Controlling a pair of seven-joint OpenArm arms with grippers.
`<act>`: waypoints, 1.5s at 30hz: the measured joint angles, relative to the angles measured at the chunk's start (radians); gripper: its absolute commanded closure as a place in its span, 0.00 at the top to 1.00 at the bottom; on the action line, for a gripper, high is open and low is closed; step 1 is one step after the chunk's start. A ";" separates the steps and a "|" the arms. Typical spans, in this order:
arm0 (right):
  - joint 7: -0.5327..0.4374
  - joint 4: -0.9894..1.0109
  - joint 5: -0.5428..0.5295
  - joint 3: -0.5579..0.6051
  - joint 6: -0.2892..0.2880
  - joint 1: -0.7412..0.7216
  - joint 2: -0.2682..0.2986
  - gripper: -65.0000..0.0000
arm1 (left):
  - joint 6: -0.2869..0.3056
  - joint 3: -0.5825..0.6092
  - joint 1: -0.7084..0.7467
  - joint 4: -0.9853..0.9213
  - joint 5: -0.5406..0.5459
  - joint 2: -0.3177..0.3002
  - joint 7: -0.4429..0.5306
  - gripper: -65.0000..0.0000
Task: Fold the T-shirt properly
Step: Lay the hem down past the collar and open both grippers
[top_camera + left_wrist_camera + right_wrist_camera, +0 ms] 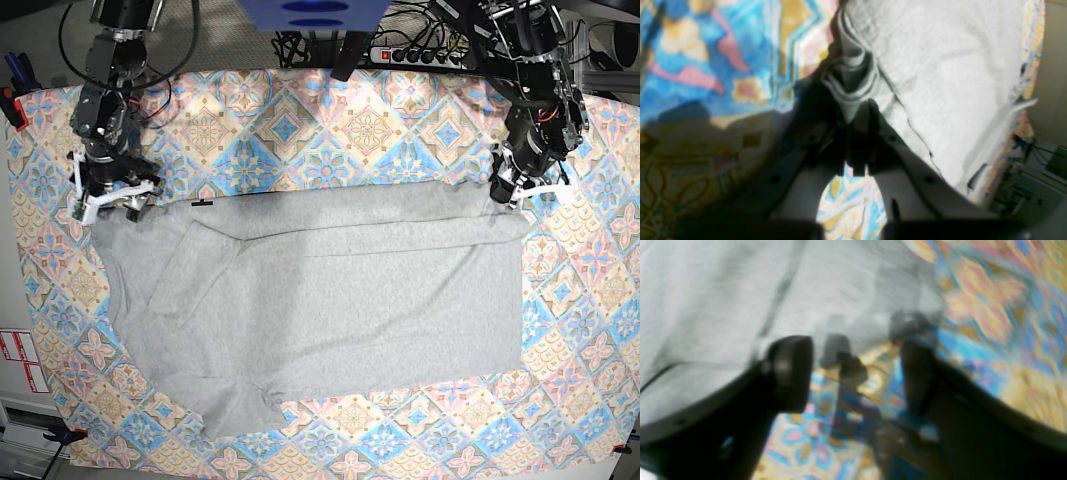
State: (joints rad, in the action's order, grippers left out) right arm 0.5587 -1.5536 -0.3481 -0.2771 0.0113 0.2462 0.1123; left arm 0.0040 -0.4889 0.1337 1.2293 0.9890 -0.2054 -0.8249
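Currently, step in hand: taking hold of the far edge of the T-shirt (pixel 330 300) at both corners, ready for a fold toward the near side, as I judge it.
T-shirt position: spread plain-side up across the middle of the table (pixel 590 400), on the patterned tablecloth (pixel 300 130); a band along its far edge is already turned over, and one sleeve sticks out at the near left in the base view.
Left gripper (pixel 858 110): jaws together, clamped on a bunched corner of the T-shirt at the far right of the base view.
Right gripper (pixel 853 373): jaws wide apart, straddling the cloth's edge at the far left corner; nothing pinched yet.
Next move calls for: the right gripper lowering onto the hem and closing, then both arms lifting evenly, so the edge travels straight.
Risk: one-sided pulling would skew the fold; the left grip holds several layers, which may drag.
Surroundings: cables and a power strip (pixel 410 50) beyond the table; red clamps (pixel 12 105) at the cloth's edge.
In the way: nothing lies on the T-shirt.
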 measured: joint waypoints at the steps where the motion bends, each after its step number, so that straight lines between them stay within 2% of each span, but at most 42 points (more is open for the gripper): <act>1: 0.021 0.005 -0.024 -0.027 -0.006 -0.002 -0.004 0.73 | 0.000 0.000 0.000 0.000 -0.001 0.000 -0.002 0.00; 5: 0.057 0.076 -0.107 -0.109 0.005 -0.041 -0.005 0.75 | 0.000 0.000 0.008 0.000 0.000 0.000 -0.001 0.00; 10: 0.043 0.179 -0.233 -0.107 -0.016 -0.129 0.002 0.75 | 0.001 0.000 0.011 0.000 0.002 0.000 -0.003 0.00; 13: 0.046 0.237 -0.251 -0.108 0.001 -0.139 0.002 0.75 | 0.002 0.000 0.011 0.000 0.003 -0.003 -0.005 0.00; 20: 0.027 0.335 -0.248 -0.110 -0.008 -0.224 0.006 0.73 | 0.003 0.000 0.011 0.000 0.003 -0.003 -0.009 0.00; 23: 0.012 0.379 -0.255 -0.113 -0.010 -0.255 0.008 0.61 | 0.003 0.000 0.011 0.000 0.003 -0.003 -0.009 0.00; 27: 0.025 0.417 -0.254 -0.117 -0.003 -0.292 0.010 0.32 | 0.003 0.000 0.011 0.000 0.003 -0.003 -0.009 0.00; 32: 0.027 0.411 -0.255 -0.119 -0.006 -0.269 0.006 0.01 | 0.000 0.005 0.051 0.035 0.001 -0.028 -0.024 0.00; 35: 0.031 0.397 -0.268 -0.157 -0.029 -0.222 0.013 0.00 | -0.002 0.004 0.096 0.075 0.004 -0.036 -0.021 0.00; 39: 0.057 0.310 -0.270 -0.239 -0.020 -0.126 0.013 0.00 | -0.004 0.008 0.158 0.146 -0.007 -0.055 -0.046 0.00; 45: 0.066 0.176 -0.265 -0.253 -0.017 0.047 0.010 0.00 | -0.001 0.010 0.257 0.198 -0.002 -0.055 -0.054 0.00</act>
State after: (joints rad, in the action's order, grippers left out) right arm 0.6243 -1.3773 -0.6132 -0.5297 -0.0059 0.2928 0.1226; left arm 0.0029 -0.4793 0.3904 1.4269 0.9871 -0.2607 -0.8787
